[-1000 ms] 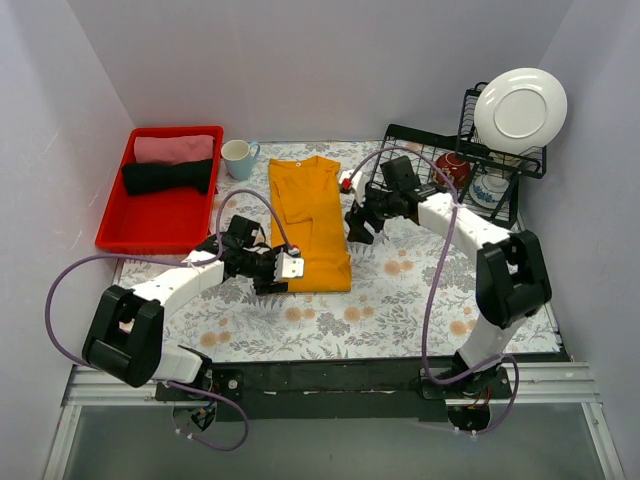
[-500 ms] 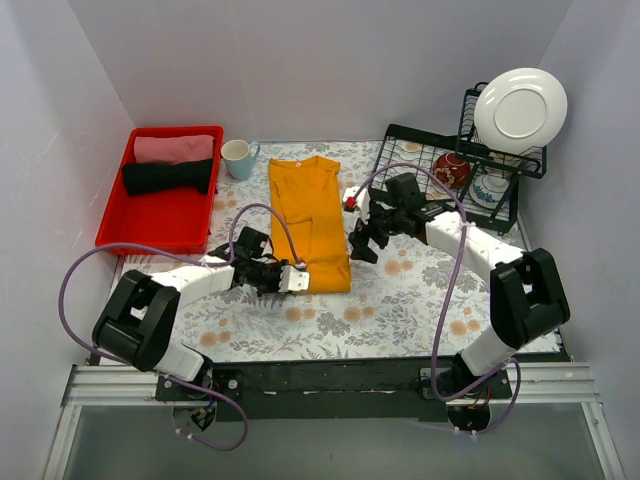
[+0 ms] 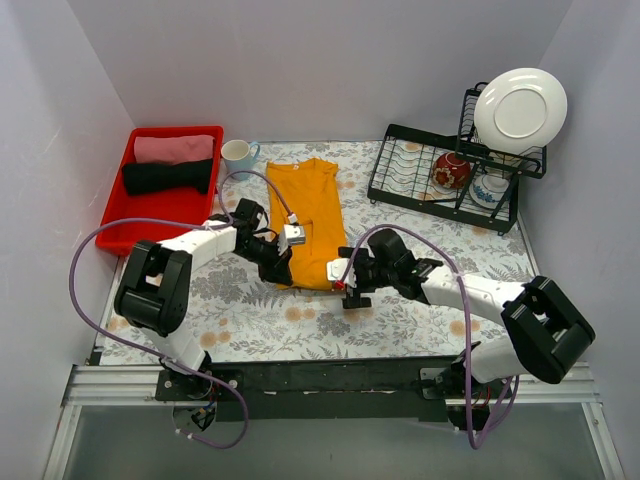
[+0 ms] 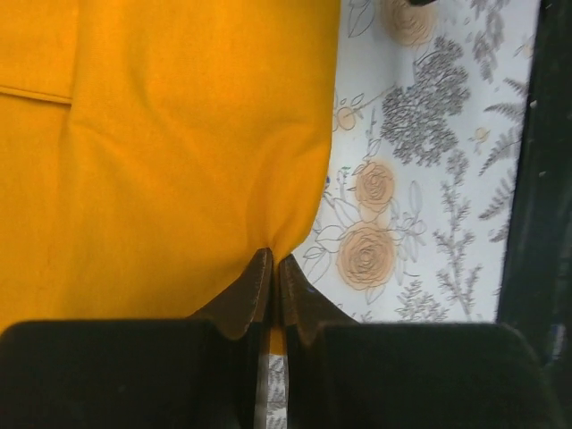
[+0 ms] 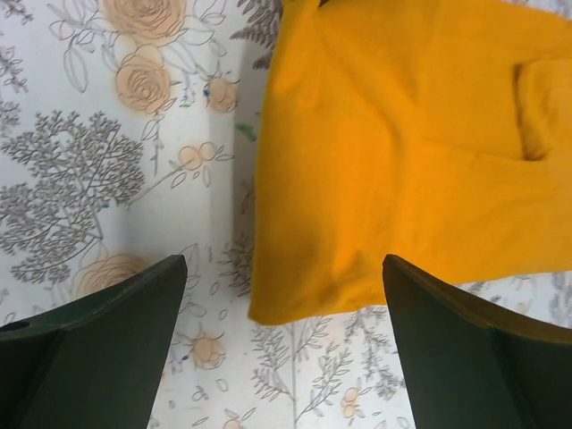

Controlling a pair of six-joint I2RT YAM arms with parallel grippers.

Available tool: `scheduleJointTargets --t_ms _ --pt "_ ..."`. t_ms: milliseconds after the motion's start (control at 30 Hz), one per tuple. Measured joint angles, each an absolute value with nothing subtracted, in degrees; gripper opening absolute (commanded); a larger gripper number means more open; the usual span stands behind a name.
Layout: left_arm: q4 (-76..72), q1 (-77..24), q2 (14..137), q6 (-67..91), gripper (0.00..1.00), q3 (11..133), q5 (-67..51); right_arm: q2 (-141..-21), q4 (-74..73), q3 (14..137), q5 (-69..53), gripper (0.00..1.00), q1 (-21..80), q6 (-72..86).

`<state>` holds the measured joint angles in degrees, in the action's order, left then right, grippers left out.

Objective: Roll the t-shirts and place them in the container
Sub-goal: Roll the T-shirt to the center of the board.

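Observation:
The orange-yellow t-shirt (image 3: 312,215) lies folded into a long strip on the flowered mat, neck toward the back wall. My left gripper (image 3: 281,267) is at its near left corner, shut on the hem. In the left wrist view the fingertips (image 4: 273,261) pinch the t-shirt (image 4: 170,134) at its edge. My right gripper (image 3: 344,279) is low at the near right corner and open wide. Seen from the right wrist, the t-shirt (image 5: 402,152) has its corner lying between the two spread fingers (image 5: 107,344) of that gripper (image 5: 284,268), which do not touch it.
A red tray (image 3: 150,225) at the left holds a pink and a black rolled cloth. A pale mug (image 3: 238,156) stands beside it. A black dish rack (image 3: 420,190) at the back right carries a white plate (image 3: 520,105) and bowls.
My left gripper has shut on the shirt's near left hem corner. The right arm has swung from the shirt's right side to its near right corner and opened wide.

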<state>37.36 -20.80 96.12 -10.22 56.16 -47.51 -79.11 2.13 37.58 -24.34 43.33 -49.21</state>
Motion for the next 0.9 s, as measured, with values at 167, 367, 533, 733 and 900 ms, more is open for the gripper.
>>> scheduleJointTargets --t_ms 167,367,533,733,900 --pt "40.69 -18.83 96.79 -6.33 0.00 57.52 -52.38 -79.75 7.14 37.58 -23.77 0.99 44.31 -50.54" --pt "43.94 -16.14 101.06 -4.25 0.00 61.47 -56.64 -84.77 10.57 37.60 -23.38 0.98 45.21 -51.51" --pt "46.09 -14.79 102.08 -4.62 0.14 62.81 -58.19 -90.54 15.40 38.39 -21.39 0.70 45.87 -50.22" --pt "47.59 -14.09 101.47 -7.35 0.58 61.52 -58.15 -97.25 19.77 42.28 -17.10 0.22 45.98 -49.25" --pt "40.97 -14.09 90.02 -9.13 0.64 50.30 -54.65 -98.63 18.96 46.33 -18.00 0.22 45.71 -49.25"
